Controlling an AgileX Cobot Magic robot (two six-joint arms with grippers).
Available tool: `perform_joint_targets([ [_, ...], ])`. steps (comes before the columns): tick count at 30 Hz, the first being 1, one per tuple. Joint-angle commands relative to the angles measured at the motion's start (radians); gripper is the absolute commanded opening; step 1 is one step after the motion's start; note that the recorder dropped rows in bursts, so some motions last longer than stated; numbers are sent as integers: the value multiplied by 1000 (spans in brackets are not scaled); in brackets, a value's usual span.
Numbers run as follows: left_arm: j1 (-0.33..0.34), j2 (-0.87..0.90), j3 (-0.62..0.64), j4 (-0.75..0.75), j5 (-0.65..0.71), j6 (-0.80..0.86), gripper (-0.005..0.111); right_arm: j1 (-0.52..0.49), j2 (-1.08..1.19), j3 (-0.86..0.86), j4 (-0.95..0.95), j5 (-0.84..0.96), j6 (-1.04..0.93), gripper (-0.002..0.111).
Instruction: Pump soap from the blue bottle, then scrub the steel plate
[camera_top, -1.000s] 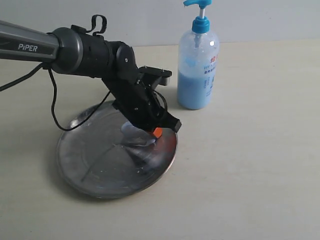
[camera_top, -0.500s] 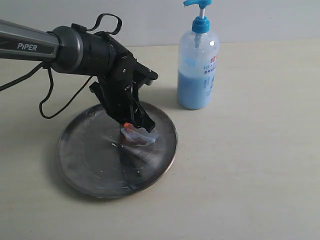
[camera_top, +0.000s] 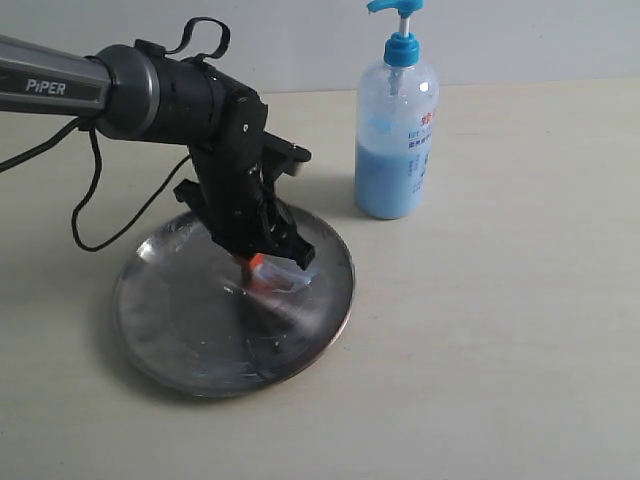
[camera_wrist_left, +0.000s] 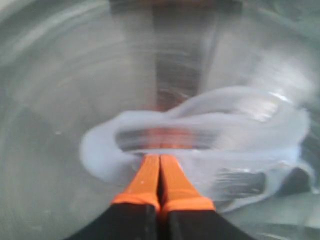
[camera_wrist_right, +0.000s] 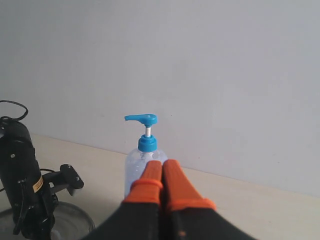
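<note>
The steel plate (camera_top: 170, 320) lies on the table at the left. My left gripper (camera_top: 255, 262) points down onto it, shut with nothing between its orange fingers, tips touching a pale blue soap smear (camera_top: 287, 278). In the left wrist view the shut gripper (camera_wrist_left: 159, 157) rests at the edge of a looping soap smear (camera_wrist_left: 100, 150) on the plate (camera_wrist_left: 50, 75). The blue bottle (camera_top: 395, 130) stands upright behind the plate's right side. My right gripper (camera_wrist_right: 161, 163) is shut and empty, held in the air short of the bottle (camera_wrist_right: 135, 167); it is outside the exterior view.
A black cable (camera_top: 95, 205) hangs from the left arm over the plate's far left rim. A plain wall (camera_wrist_right: 225, 75) rises behind the table. The left arm's wrist (camera_wrist_right: 22, 175) stands over the plate (camera_wrist_right: 70, 220) in the right wrist view.
My left gripper has swept from the plate's right rim toward its middle, staying shut and spreading the soap. The bottle and right gripper have not moved.
</note>
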Motion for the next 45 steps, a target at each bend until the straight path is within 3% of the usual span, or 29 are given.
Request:
perform_joint_targets([
  [1, -3, 34, 18, -243, -12, 93, 0, -3, -8, 3, -1, -7, -7, 0],
  [6, -3, 34, 18, -450, -41, 202, 0, -3, -8, 3, -1, -7, -7, 0],
  [9, -5, 34, 18, -490, -43, 246, 0, -3, -8, 3, 3, -7, -7, 0],
  [21, 67, -83, 18, -346, -149, 133, 0, -3, -8, 3, 3, -3, -13, 0],
  [37, 190, -441, 26, -224, 41, 107, 0, -3, -8, 39, 1, 9, -42, 0],
  [45, 214, -637, 132, -211, 39, 122, 0, -3, -8, 61, 1, -4, -61, 0],
])
